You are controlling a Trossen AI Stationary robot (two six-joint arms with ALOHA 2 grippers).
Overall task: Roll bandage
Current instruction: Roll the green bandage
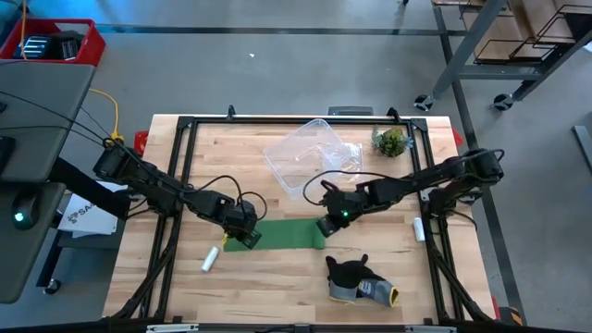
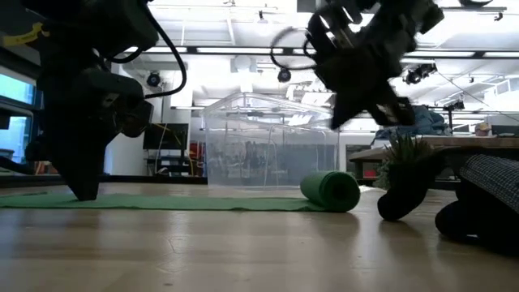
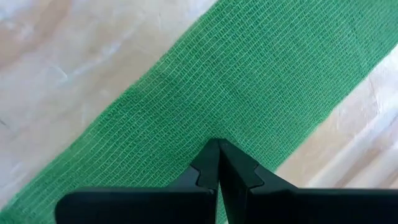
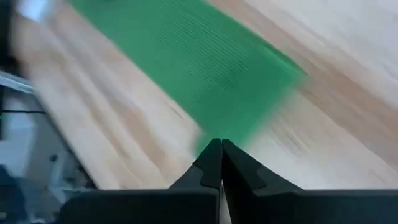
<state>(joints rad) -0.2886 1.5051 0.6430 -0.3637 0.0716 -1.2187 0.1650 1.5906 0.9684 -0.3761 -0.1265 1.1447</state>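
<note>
The bright green bandage [image 1: 287, 234] lies flat across the middle of the wooden table. Its right end is wound into a small roll [image 2: 331, 191] that rests on the tabletop. My left gripper [image 1: 248, 240] is shut, and its tips are down on the strip's left end. My right gripper [image 1: 324, 227] is shut and hangs in the air above the roll [image 2: 339, 120], touching nothing. In the right wrist view the bandage [image 4: 205, 68] shows blurred beyond the shut fingertips. My left gripper presses its shut fingertips [image 3: 210, 163] down on the flat strip near its left end [image 3: 205, 118], coming steeply from above. The fabric under the tips lies flat on the table in a single spread layer [image 2: 186, 202].
A clear plastic container [image 1: 310, 157] stands behind the bandage, with a small green plant [image 1: 390, 141] to its right. A dark grey glove [image 1: 359, 280] lies near the front edge. One white cylinder [image 1: 211, 260] lies at the front left and another [image 1: 419, 229] at the right.
</note>
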